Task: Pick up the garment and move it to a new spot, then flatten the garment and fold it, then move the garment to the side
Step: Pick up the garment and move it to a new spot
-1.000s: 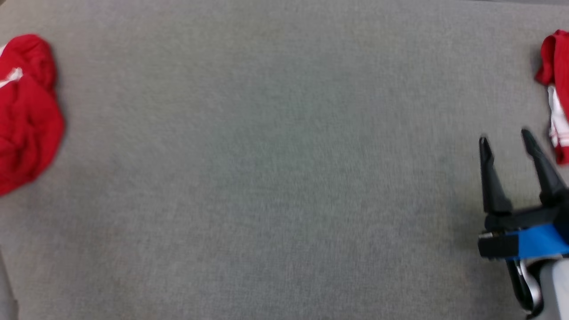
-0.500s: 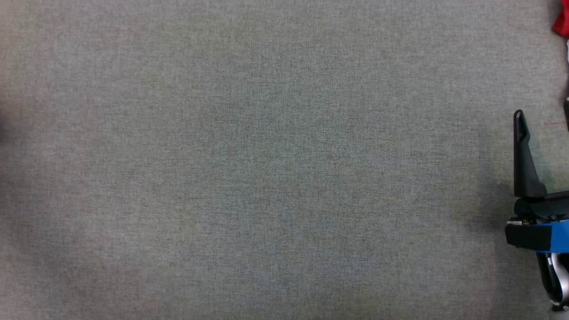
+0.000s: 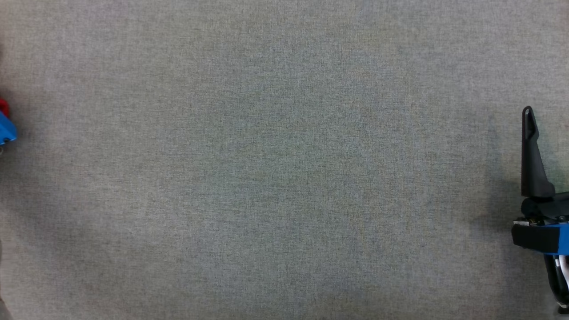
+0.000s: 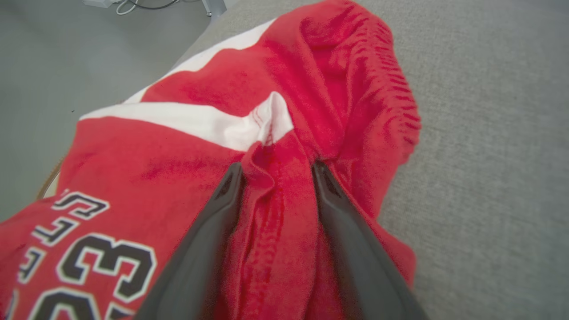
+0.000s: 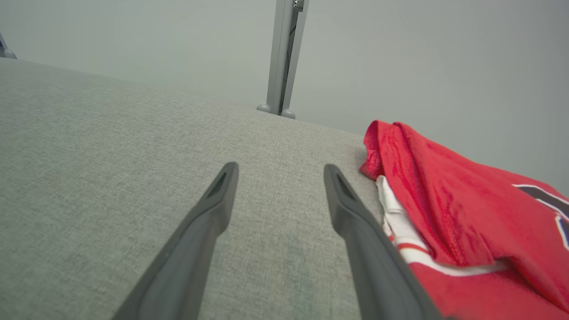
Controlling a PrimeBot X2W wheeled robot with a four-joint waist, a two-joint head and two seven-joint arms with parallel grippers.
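In the left wrist view a red garment (image 4: 186, 146) with white stripes and black-and-white numbers lies bunched at the table's edge. My left gripper (image 4: 276, 171) is closing on a thick fold of its red fabric, which fills the gap between the fingers (image 4: 213, 231). A blue piece of that gripper (image 3: 5, 131) with a speck of red shows at the head view's left edge. My right gripper (image 5: 278, 171) is open over bare grey cloth, with nothing between its fingers. One of its fingers (image 3: 531, 155) rises at the head view's right edge.
A second red garment (image 5: 449, 209) with white trim lies just right of the right gripper. The grey fabric table (image 3: 275, 169) spreads wide between the two arms. Beyond its far edge are pale floor and a metal post (image 5: 282, 53).
The head picture has shifted, so both red garments have left it. A blue piece of the left gripper has come in at the left edge. The right gripper sits further right.
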